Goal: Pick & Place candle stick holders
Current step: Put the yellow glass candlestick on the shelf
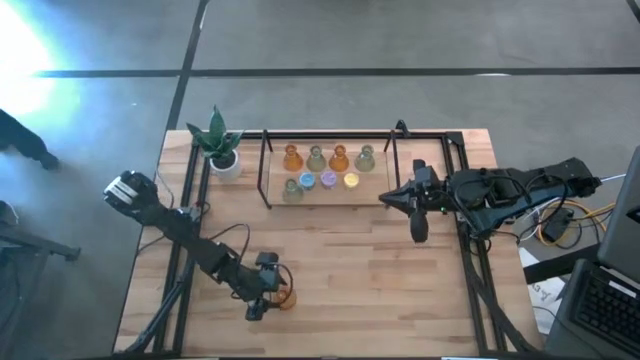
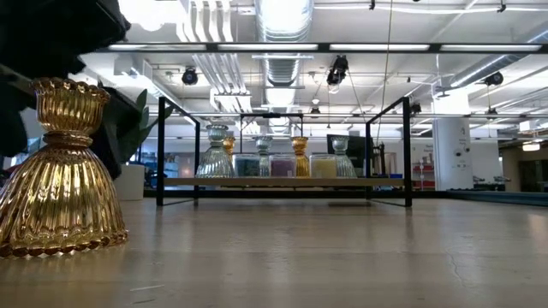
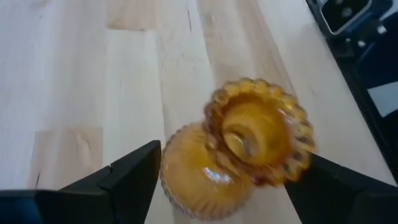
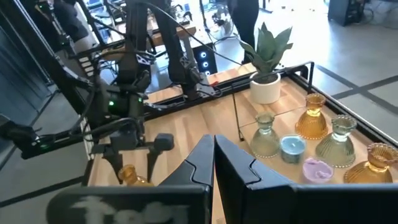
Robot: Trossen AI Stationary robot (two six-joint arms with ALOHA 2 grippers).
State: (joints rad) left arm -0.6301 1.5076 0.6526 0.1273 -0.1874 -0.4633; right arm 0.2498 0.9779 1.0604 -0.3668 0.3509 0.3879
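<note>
An amber ribbed candle stick holder (image 3: 249, 143) stands upright on its wide base on the wooden table (image 1: 380, 290), near the front left; it also fills the left of the low view (image 2: 60, 171). My left gripper (image 3: 230, 186) is open, one finger on each side of the holder's neck, slanting down from above. Several more candle stick holders (image 1: 328, 170), amber and green, stand with blue, purple and yellow candles on a low shelf at the table's far side. My right gripper (image 4: 214, 162) is shut and hangs in the air to the right of that shelf (image 1: 385, 200).
A black metal frame (image 1: 265, 170) surrounds the shelf. A white pot with a green plant (image 1: 220, 145) stands at the far left corner. Bare wood lies between the shelf and the near edge. Cables and a keyboard lie off the table's right side.
</note>
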